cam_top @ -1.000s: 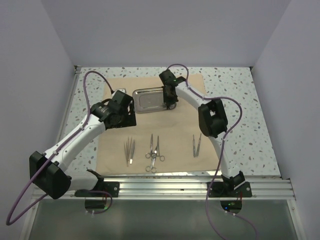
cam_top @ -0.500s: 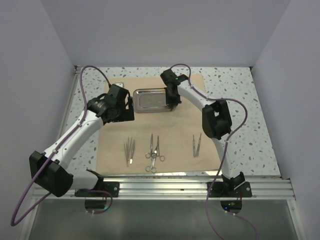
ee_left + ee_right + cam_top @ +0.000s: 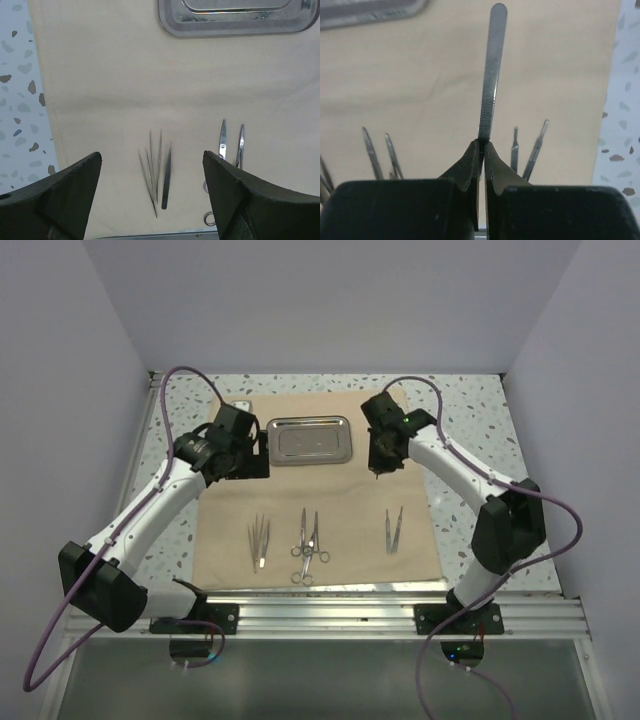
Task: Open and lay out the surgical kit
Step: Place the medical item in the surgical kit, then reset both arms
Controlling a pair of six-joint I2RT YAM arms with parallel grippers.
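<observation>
The beige cloth wrap (image 3: pixel 350 505) lies spread flat on the table. The steel tray (image 3: pixel 310 440) sits on its far part. Thin tweezers (image 3: pixel 259 540), ring-handled forceps (image 3: pixel 308 545) and two slim handles (image 3: pixel 393 530) lie in a row on its near part. My right gripper (image 3: pixel 378 455) hangs over the cloth to the right of the tray, shut on a slim flat silver instrument (image 3: pixel 492 70) that sticks out past its fingertips (image 3: pixel 472 155). My left gripper (image 3: pixel 245 462) is open and empty above the cloth left of the tray; the tweezers (image 3: pixel 157 172) show between its fingers.
The speckled tabletop (image 3: pixel 480 440) surrounds the cloth. An aluminium rail (image 3: pixel 330 615) runs along the near edge with both arm bases on it. Grey walls close in the back and sides. Purple cables loop above both arms.
My right gripper has moved from the tray's right end out to the right over the cloth, with the slim instrument in it. My left gripper has shifted slightly back and up.
</observation>
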